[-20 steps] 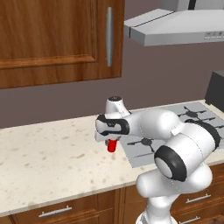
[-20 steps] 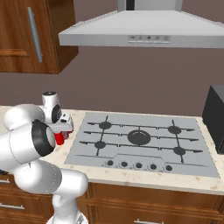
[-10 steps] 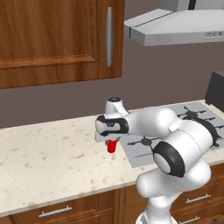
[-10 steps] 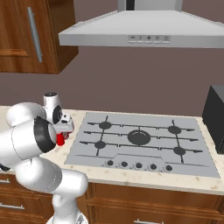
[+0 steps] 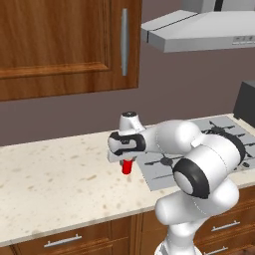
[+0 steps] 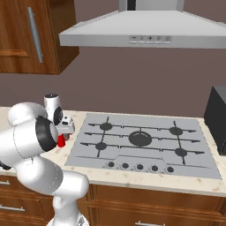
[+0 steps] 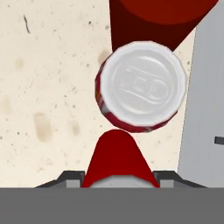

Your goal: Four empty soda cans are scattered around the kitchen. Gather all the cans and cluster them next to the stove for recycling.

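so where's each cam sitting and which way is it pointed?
Left base view: behind the arm on its left, facing forward and down over the counter; the arm rises at lower right, hand shut on a soda can.
Right base view: behind on the right, facing the stove; the arm is at lower left.
Hand view: on the hand, looking down at the counter and a second can; the gripped can is at the bottom.
Shared: both base views show the hand, its can and the stove.
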You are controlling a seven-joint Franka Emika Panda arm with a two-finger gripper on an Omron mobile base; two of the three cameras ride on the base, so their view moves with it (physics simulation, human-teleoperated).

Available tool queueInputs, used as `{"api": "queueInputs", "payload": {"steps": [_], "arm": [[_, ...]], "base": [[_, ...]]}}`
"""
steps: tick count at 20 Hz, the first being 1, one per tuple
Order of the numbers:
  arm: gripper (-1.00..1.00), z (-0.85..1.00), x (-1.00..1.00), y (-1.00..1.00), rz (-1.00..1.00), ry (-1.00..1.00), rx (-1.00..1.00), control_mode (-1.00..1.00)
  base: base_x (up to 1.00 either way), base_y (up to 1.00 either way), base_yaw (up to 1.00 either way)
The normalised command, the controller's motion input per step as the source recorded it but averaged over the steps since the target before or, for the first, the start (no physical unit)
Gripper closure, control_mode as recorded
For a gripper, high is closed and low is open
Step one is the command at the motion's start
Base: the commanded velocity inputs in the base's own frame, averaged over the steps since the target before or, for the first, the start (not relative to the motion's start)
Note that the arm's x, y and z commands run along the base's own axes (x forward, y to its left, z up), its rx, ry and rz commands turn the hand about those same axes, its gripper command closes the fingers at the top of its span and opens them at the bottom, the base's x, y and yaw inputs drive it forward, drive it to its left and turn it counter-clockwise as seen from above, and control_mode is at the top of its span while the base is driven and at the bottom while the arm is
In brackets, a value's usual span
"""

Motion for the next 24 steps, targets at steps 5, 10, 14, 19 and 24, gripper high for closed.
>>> {"api": "queueInputs", "payload": {"steps": [5,10,14,19,24], "arm": [[1.0,-0.13,0.0,0.0,0.0,0.0,0.0,-1.0],[1.0,-0.07,0.0,0.0,0.0,0.0,0.0,-1.0],[-1.0,0.0,0.0,0.0,0.0,0.0,0.0,-1.0],[-1.0,0.0,0.0,0.0,0.0,0.0,0.0,-1.0],[-1.0,0.0,0.0,0.0,0.0,0.0,0.0,-1.0]], "base": [[0.0,0.0,0.0],[0.0,0.0,0.0],[0.0,0.0,0.0],[0.0,0.0,0.0],[0.0,0.0,0.0]]}}
